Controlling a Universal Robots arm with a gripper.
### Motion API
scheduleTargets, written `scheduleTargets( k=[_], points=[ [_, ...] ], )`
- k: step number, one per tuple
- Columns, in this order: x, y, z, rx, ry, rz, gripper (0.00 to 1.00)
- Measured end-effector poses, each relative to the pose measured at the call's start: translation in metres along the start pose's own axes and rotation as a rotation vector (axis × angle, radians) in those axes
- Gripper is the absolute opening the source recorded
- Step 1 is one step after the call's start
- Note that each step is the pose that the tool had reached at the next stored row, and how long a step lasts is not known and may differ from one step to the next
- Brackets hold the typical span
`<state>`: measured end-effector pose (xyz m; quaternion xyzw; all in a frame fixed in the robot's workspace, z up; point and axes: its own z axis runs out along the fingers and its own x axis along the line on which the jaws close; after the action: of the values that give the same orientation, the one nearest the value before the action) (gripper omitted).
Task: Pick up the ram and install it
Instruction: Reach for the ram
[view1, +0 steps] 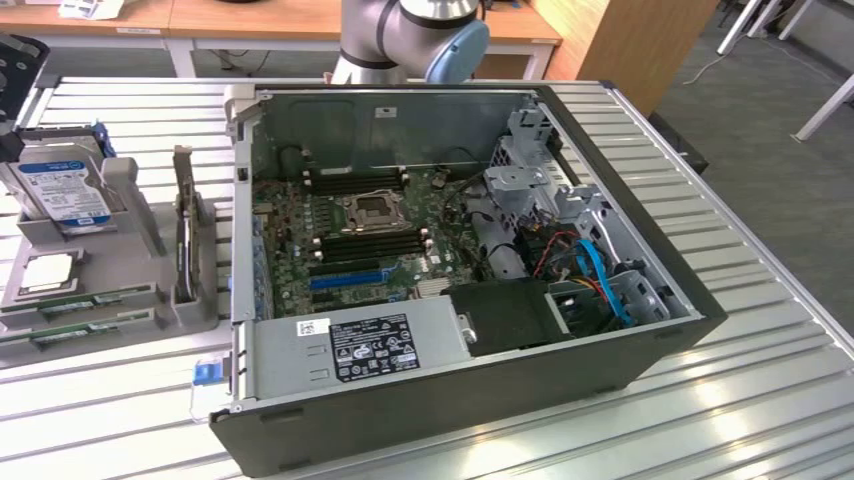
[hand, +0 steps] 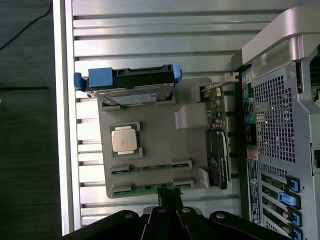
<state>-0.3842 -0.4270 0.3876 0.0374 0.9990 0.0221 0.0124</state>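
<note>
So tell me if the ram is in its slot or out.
Out: the ram lies in the gray tray beside the computer case.

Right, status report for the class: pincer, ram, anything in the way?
Pincer over gray tray, nearest the ram at its edge. Ram seated in tray, not in computer. Nothing covering it.

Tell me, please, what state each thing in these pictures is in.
Computer case, open, side panel off.
Ram sticks, two, seated in the grey holder, not installed.
Hard drive, standing on edge in the holder.
Processor, lying flat in the holder.
Gripper, poised by the ram sticks.
</note>
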Motion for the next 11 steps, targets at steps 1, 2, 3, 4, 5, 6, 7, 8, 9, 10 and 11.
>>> scheduleTargets(
  k=[1,2,3,4,5,6,7,8,9,10,11],
  points=[
    [0.0000,-0.0005,0.0000,0.0000,0.0000,0.000,0.10],
    [0.0000,-0.0007,0.0000,0.0000,0.0000,0.000,0.10],
    [0.0000,-0.0007,0.0000,0.0000,0.0000,0.000,0.10],
    [0.0000,-0.0007,0.0000,0.0000,-0.0001,0.000,0.10],
    [-0.0001,-0.0008,0.0000,0.0000,0.0000,0.000,0.10],
    [0.0000,-0.0008,-0.0001,0.0001,0.0006,0.000,0.10],
    [0.0000,-0.0008,0.0000,0.0001,0.0007,0.000,0.10],
    [0.0000,-0.0008,0.0000,0.0001,0.0009,0.000,0.10],
    [0.0000,-0.0008,0.0000,0.0003,0.0015,0.000,0.10],
    [-0.0001,-0.0007,0.0000,0.0008,0.0022,0.000,0.10],
    [-0.0002,-0.0007,0.0001,0.0015,0.0029,0.000,0.10]
  ],
)
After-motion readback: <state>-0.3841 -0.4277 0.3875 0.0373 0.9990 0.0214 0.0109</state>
